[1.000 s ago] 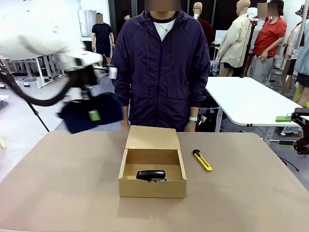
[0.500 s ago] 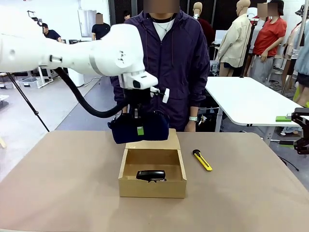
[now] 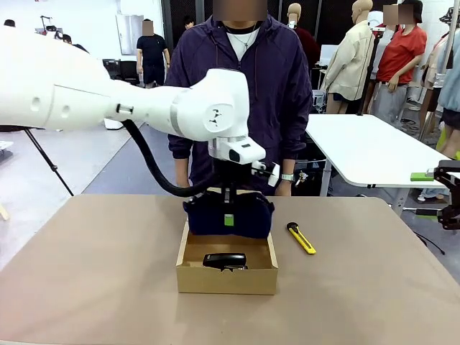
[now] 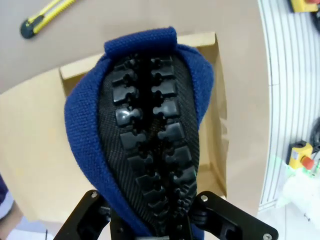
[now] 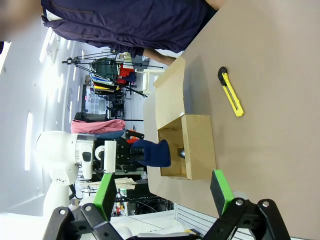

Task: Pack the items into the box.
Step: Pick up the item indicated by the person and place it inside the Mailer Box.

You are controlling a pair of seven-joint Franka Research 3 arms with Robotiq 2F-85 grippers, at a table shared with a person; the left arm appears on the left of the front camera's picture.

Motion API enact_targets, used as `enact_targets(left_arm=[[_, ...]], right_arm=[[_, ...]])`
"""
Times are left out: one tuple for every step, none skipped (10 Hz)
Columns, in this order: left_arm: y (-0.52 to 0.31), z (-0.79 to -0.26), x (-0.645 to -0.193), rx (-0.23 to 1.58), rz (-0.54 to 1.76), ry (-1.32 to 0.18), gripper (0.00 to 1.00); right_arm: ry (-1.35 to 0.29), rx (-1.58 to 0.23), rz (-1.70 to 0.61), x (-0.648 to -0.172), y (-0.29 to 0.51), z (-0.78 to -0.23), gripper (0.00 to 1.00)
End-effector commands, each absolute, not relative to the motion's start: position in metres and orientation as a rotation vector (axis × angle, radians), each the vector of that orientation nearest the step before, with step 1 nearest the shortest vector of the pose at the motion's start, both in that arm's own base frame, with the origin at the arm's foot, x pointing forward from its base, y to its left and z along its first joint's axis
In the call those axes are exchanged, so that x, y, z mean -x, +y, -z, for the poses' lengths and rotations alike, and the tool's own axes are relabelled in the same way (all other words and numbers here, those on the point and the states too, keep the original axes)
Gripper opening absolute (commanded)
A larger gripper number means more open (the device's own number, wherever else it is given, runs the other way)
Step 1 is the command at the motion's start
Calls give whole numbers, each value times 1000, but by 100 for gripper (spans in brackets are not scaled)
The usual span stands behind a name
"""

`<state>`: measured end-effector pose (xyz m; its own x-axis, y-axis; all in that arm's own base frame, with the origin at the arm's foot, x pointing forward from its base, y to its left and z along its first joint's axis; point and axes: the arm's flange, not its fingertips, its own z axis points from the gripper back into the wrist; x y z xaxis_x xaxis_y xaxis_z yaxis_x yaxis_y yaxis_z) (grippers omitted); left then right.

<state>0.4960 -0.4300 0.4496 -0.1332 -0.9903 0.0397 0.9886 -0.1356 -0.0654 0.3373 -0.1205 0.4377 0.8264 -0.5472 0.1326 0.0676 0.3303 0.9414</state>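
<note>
The left end effector (image 3: 228,213) is clamped on a navy blue zip pouch (image 3: 248,215) at its zipper line. In the left wrist view the fingers pinch the black zipper teeth at the pouch's (image 4: 150,125) middle. The pouch hangs crosswise over the far half of the open cardboard box (image 3: 226,277), its ends close to the box's side walls and its lower edge about level with the rim.

Below the end effector and nearer the robot, a small black stapler-like object (image 3: 224,260) lies inside against the front wall. To the end effector's right, a yellow-and-black utility knife (image 3: 301,238) rests on the bench (image 3: 86,273), just beside the box, with bare bench all round.

The left arm reaches across from its own side, wrist pointing straight down. A person (image 3: 241,93) stands just beyond. The right end effector (image 5: 162,191) stands wide open and empty, well off to the right.
</note>
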Motion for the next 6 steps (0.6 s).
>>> enact_targets(left_arm=[[-427, -443, -510, 90, 1691, 42, 0], [-427, -433, -507, 106, 1684, 13, 0], [-426, -418, -504, 132, 1657, 33, 0], [-425, -405, -502, 130, 1629, 94, 0], [-421, -398, -500, 164, 1619, 108, 0], [-420, -400, -502, 184, 1590, 130, 0]], right_arm=[[-465, -1176, 422, -337, -122, -441, 100], [-465, -1176, 422, -337, -122, -441, 100], [-465, -1176, 422, -337, -122, -441, 100], [-465, -1176, 422, -337, -122, -441, 100], [-465, -1176, 422, -337, -122, -441, 100], [-465, -1176, 422, -337, -122, -441, 100]])
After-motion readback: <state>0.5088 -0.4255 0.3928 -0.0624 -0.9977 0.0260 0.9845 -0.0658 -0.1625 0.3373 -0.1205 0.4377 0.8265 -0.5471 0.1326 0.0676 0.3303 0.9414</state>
